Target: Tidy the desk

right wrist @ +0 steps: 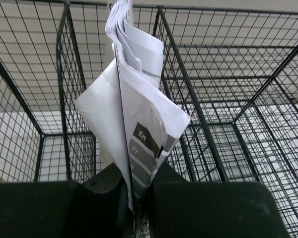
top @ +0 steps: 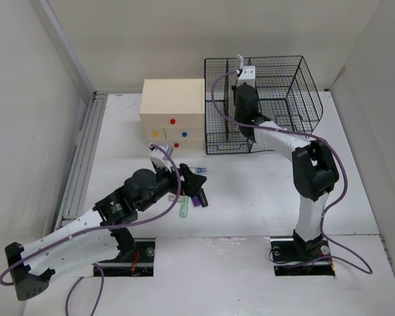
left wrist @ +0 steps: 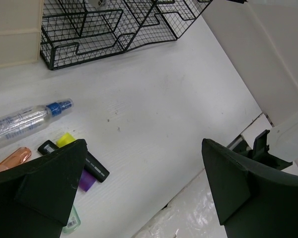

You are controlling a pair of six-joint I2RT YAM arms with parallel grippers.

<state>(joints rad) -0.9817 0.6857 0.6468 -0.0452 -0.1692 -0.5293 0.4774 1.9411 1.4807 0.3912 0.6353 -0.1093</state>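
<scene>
— What is the right tool (right wrist: 136, 196) doing?
— It is clamped on a folded paper leaflet (right wrist: 134, 114), holding it upright among the wires of the black rack (top: 309, 99).
— And the left tool (left wrist: 144, 158)?
— Wide open with nothing in it, hovering over the desk (top: 250, 197). A clear spray bottle (left wrist: 25, 120), a yellow marker (left wrist: 65, 139) and a black pen (left wrist: 92, 165) lie loose below it.
— The desk itself?
— White, spread under both arms, walls around it, a metal rail (top: 79, 164) along its left edge. A cream drawer box (top: 172, 99) and the rack stand side by side at its far end
</scene>
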